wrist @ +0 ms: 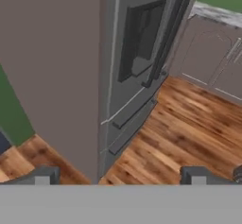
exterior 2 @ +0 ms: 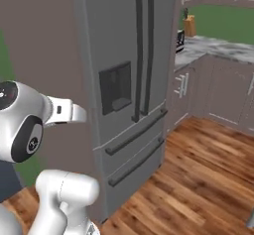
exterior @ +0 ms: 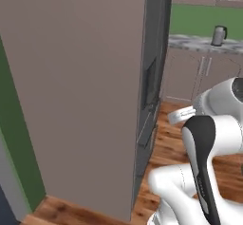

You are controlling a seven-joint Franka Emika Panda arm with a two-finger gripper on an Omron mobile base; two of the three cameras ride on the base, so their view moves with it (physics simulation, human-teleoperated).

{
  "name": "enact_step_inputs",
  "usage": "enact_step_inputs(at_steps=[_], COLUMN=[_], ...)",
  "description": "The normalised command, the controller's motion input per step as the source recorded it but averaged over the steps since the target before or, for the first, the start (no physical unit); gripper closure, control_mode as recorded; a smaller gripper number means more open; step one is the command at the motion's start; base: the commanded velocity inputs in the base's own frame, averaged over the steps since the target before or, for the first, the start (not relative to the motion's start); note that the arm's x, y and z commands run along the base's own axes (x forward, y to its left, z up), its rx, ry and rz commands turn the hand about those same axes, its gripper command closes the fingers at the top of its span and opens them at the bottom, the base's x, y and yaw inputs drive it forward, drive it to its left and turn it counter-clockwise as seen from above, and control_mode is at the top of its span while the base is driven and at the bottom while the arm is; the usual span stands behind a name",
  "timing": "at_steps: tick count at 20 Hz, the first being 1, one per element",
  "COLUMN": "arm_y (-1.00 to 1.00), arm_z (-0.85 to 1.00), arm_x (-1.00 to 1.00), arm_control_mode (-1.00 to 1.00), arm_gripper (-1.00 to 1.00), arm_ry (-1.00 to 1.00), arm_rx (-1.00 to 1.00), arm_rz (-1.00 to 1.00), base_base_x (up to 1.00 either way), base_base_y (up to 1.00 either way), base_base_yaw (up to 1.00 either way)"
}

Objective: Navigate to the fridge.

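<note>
The fridge (exterior 2: 126,88) stands close ahead and slightly left, seen at an angle past its brown side panel, so the base likely needs to square up; the claw (wrist: 120,176) hangs released, holding nothing.

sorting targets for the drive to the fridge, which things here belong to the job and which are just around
Job:
fridge

Just around:
kettle
counter
cabinets
knife block
wood floor
</note>
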Motion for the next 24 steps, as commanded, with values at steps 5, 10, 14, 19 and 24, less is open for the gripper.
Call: enact_step_inputs(at_steps=[5,10,14,19,24], arm_y=[0.0,0.0,0.0,0.0,0.0], arm_z=[0.0,0.0,0.0,0.0,0.0], arm_x=[0.0,0.0,0.0,0.0,0.0], arm_control_mode=[1.0,1.0,1.0,1.0,1.0], arm_gripper=[-1.0,-1.0,-1.0,-1.0,-1.0], arm_ry=[0.0,0.0,0.0,0.0,0.0], arm_rx=[0.0,0.0,0.0,0.0,0.0], arm_rz=[0.0,0.0,0.0,0.0,0.0], base_base_x=[1.0,1.0,1.0,0.98,0.98], base_base_y=[-1.0,-0.73,-0.7,-0.73,-1.0], base_base_yaw=[0.12,0.38,0.55,0.57,0.44])
